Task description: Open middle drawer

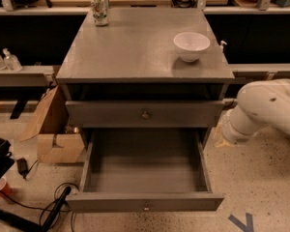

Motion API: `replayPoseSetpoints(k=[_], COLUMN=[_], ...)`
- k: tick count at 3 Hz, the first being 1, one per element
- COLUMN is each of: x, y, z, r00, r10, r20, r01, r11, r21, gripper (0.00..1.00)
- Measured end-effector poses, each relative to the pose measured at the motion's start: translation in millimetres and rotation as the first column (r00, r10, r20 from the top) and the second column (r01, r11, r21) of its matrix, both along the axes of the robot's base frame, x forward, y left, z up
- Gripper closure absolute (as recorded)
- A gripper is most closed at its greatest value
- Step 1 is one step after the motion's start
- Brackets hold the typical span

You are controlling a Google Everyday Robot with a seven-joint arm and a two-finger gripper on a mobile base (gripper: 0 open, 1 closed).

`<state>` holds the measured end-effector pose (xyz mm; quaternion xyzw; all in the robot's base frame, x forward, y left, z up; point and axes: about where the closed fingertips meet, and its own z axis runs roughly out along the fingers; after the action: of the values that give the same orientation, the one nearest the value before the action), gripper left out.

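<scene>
Jutting well out from the grey cabinet point(135, 52) in the camera view, the middle drawer point(145, 170) stands open. Its plain grey inside is in full sight, and its front panel, with a small round knob point(146, 207), is nearest the camera. Above it the top drawer point(106, 114) sits shut. On the cabinet top a white bowl point(191, 46) rests near the right edge, and a can point(100, 9) stands upright at the back left corner. The white arm point(266, 108) reaches in from the right side of the view. The gripper point(221, 134) hangs low just beside the cabinet's right side, level with the open drawer's rear; whether it is open or closed cannot be told. A cardboard box point(53, 129) sits on the floor left of the cabinet.
</scene>
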<state>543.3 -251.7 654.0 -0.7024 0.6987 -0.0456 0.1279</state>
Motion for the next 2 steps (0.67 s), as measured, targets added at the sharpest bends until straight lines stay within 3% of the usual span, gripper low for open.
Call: replayPoseSetpoints(k=[1,2], x=[-37,-58], y=[-17,-29], z=[112,163], r00=[0.99,0.9726], r10=[-0.032,-0.031], r20=[0.138,0.231], r01=[0.03,0.022], r11=[0.999,0.999], r21=[0.017,0.043], gripper=[1.0,1.0])
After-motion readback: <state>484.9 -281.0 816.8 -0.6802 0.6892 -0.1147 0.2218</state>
